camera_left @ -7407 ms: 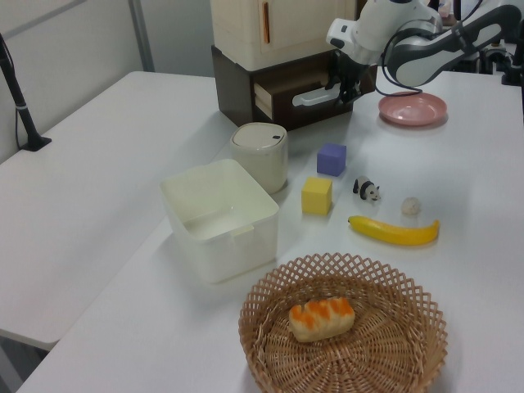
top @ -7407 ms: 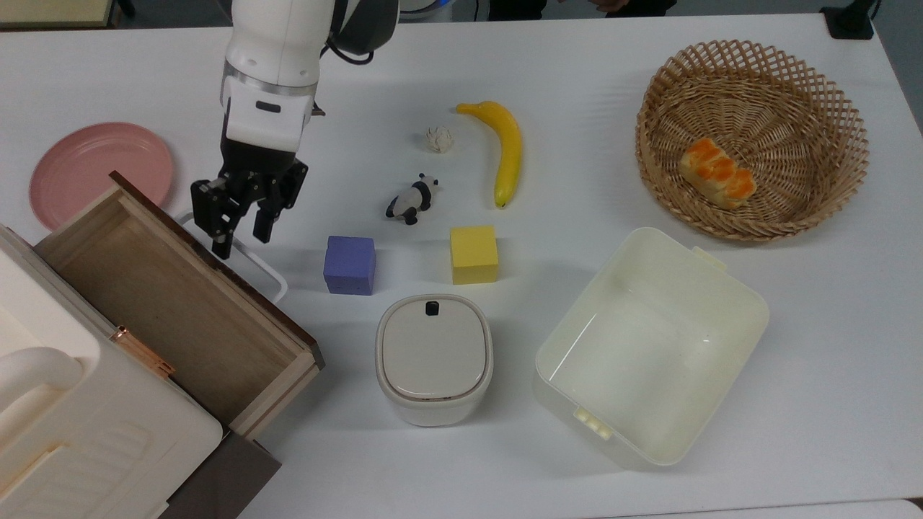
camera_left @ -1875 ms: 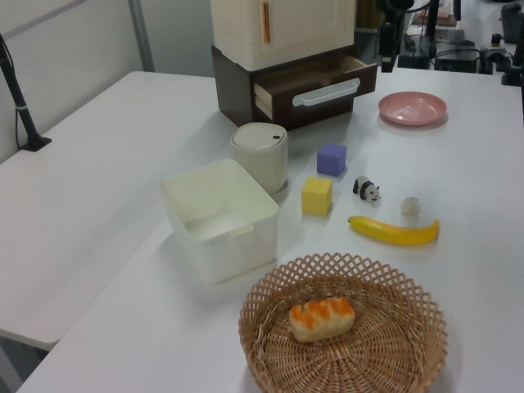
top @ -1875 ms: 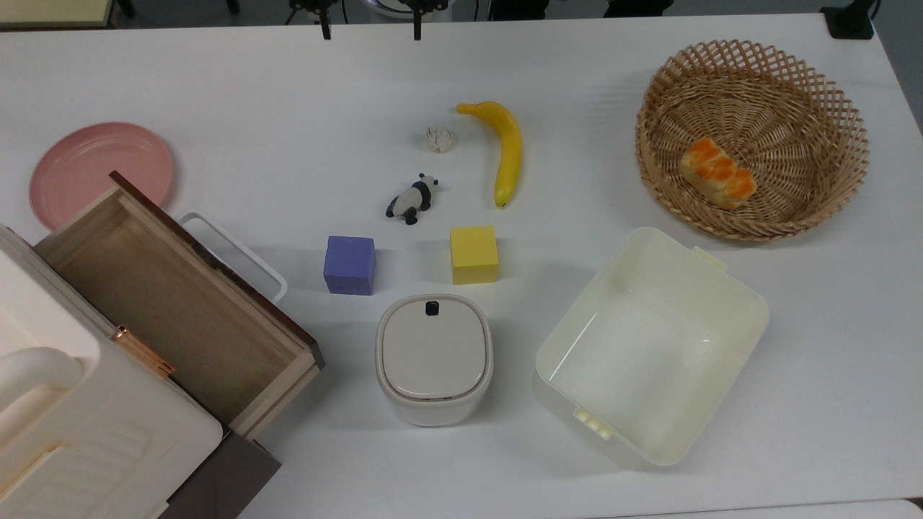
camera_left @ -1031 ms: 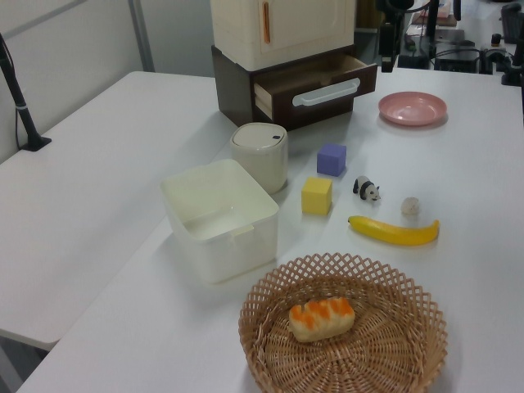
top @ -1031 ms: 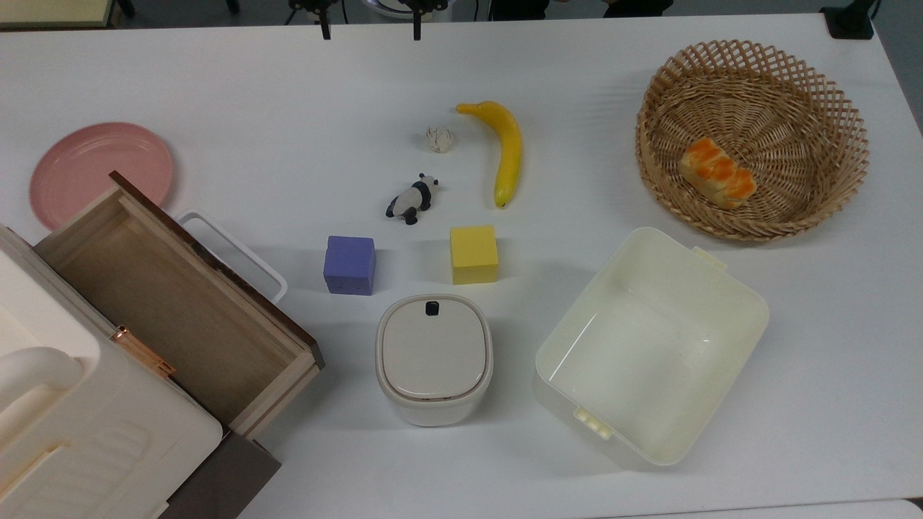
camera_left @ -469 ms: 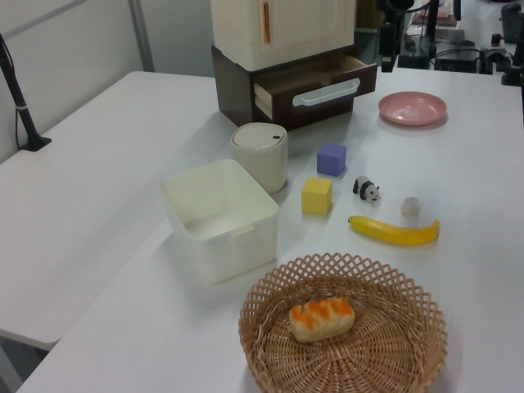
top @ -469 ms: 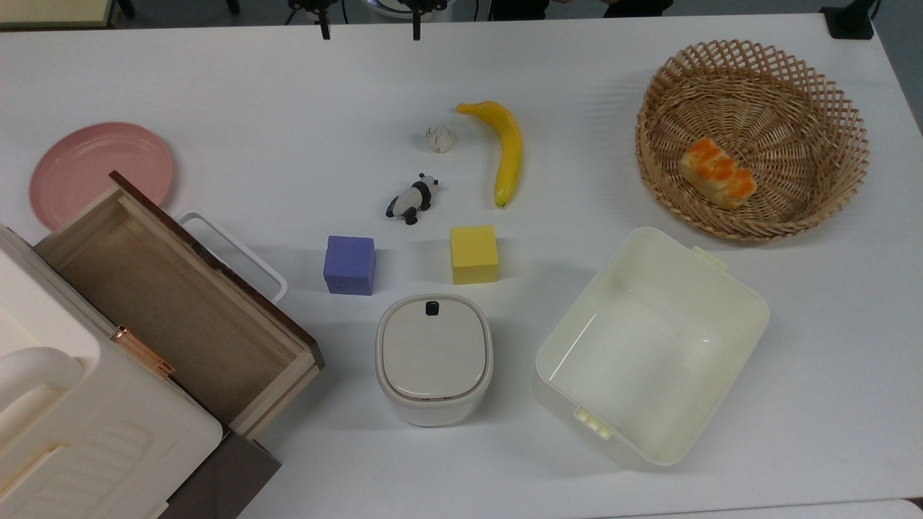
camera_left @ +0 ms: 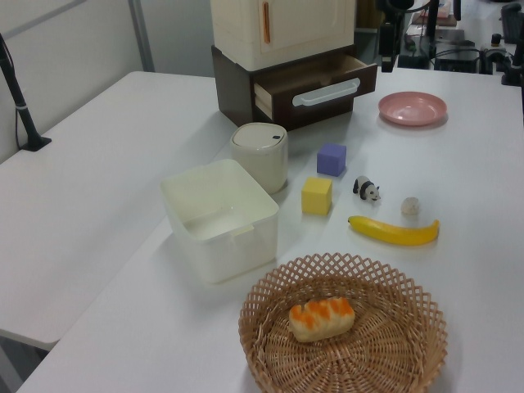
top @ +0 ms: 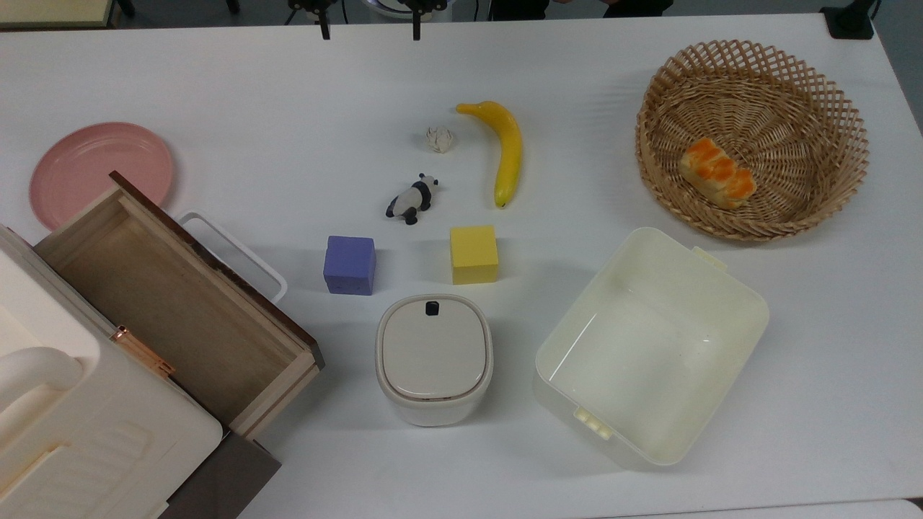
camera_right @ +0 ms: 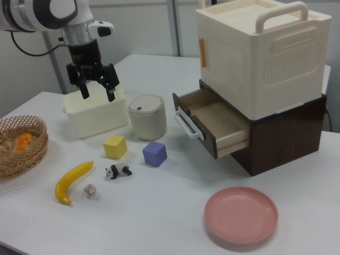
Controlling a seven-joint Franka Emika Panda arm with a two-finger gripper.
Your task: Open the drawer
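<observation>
Surface: white table (top: 216, 86) | On it: cabinet (top: 86, 425), pink plate (top: 101, 162), purple cube (top: 350, 264), yellow cube (top: 474, 254), panda figure (top: 412, 200), banana (top: 507, 148), small pale ball (top: 439, 138) (possibly crumpled paper), lidded bin (top: 434, 358), cream tub (top: 652, 342), wicker basket (top: 793, 86).

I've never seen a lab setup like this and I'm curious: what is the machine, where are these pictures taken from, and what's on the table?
It is one robot arm ending in a two-finger gripper, its jaws open and empty, raised above the table. Three fixed cameras watch: one from overhead, two from opposite sides. On the white table stands a cabinet whose wooden drawer is pulled out and empty. Around it lie a pink plate, purple cube, yellow cube, toy panda, banana, lidded white bin, cream tub and a wicker basket holding bread.
</observation>
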